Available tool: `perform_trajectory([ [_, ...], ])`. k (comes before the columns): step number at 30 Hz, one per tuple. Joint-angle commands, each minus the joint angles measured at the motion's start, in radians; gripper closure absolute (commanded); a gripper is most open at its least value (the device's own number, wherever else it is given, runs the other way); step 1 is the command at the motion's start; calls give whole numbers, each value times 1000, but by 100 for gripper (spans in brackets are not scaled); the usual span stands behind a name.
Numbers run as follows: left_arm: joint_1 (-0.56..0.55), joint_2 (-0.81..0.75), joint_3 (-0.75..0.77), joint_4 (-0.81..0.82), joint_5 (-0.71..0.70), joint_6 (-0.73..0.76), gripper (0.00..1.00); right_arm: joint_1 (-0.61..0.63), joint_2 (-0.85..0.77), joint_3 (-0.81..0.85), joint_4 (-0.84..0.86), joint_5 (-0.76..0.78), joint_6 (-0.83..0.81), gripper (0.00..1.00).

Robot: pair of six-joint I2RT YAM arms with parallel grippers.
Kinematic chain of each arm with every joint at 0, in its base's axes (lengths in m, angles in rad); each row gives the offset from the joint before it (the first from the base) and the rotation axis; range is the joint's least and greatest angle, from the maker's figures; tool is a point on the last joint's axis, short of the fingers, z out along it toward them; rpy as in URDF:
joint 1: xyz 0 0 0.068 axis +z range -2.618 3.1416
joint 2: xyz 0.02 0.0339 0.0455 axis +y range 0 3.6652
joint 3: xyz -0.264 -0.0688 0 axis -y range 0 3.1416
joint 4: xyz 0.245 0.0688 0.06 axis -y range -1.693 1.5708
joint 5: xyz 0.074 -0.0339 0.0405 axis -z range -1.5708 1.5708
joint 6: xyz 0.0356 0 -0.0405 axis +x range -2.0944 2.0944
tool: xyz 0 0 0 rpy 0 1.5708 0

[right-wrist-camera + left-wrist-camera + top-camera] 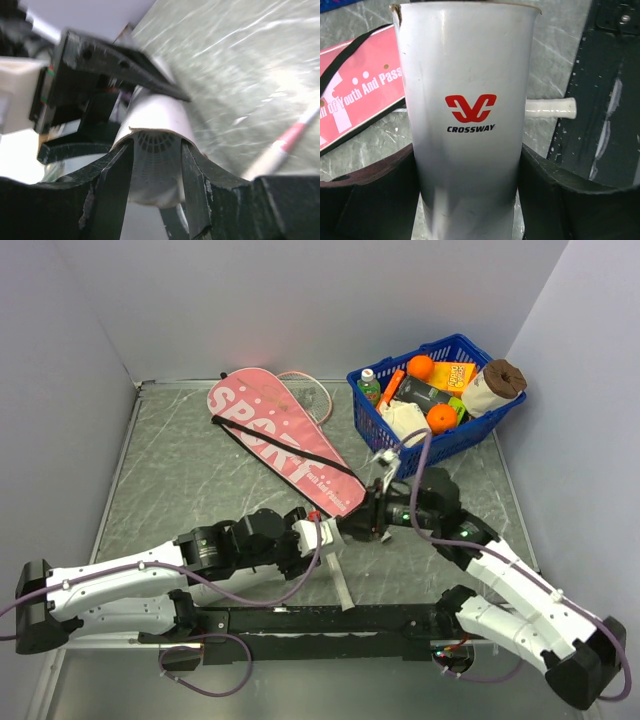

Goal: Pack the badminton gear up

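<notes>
Stretched low over the table [170,480] from the left, forearm nearly level, clamping the white tube [470,125] on its side in the left gripper [303,535], just off the narrow end of the pink bag [280,435]. Angled in from the right with elbow bent, right gripper [157,190] at the tube's open mouth, fingers parted either side of the shuttlecock [156,150] seated inside.

Table [180,470], grey-green marbled top. Upper centre: pink bag [275,435] lettered "SPORT", flat; pink racket hoop [318,382] beside its far edge. Upper right: blue basket [470,435]. Lower centre: white racket handle [340,585].
</notes>
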Motion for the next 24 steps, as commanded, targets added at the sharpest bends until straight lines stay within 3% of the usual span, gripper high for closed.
perform_trajectory([
  [1,0,25,53,63,9,-23,99,-121,-61,79,-127,126,-48,49],
  [6,0,38,62,54,-55,-50,99,-156,-92,151,-263,339,-86,45],
  [9,-1,40,71,50,-78,-60,99,-168,-87,191,-363,552,-86,43],
  [11,-1,31,70,57,-83,-64,99,-185,-41,215,-455,716,-56,44],
  [14,0,0,67,65,-83,-69,99,-221,28,193,-498,841,16,45],
  [24,0,-58,63,83,-104,-81,99,-414,169,39,-466,903,145,44],
])
